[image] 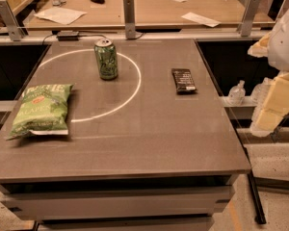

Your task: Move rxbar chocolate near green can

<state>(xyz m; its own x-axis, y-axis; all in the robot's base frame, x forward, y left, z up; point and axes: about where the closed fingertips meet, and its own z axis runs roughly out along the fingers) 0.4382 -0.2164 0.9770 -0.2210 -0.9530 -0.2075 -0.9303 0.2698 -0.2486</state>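
Rxbar chocolate (183, 80) lay flat on table (149, 138), right of center, well apart from green can (106, 58). Gripper (275, 102) hung beyond table's right edge; it was fully open. Your risks: thin wrapper slipping your pinch; overshot leftward carry toppling upright can.

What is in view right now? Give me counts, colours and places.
green can: one, green with silver top, upright inside the white ring.
rxbar chocolate: one, dark brown-black, flat, right of the can and apart from it.
chip bag: one, green, lying at the table's left edge.
white ring: one, marked on the tabletop.
table: one, grey-brown, centre.
paper sheets: three, white, on the far desk.
clear bottles: two, past the table's right edge.
hand: one, cream, at the view's right edge, off the table.
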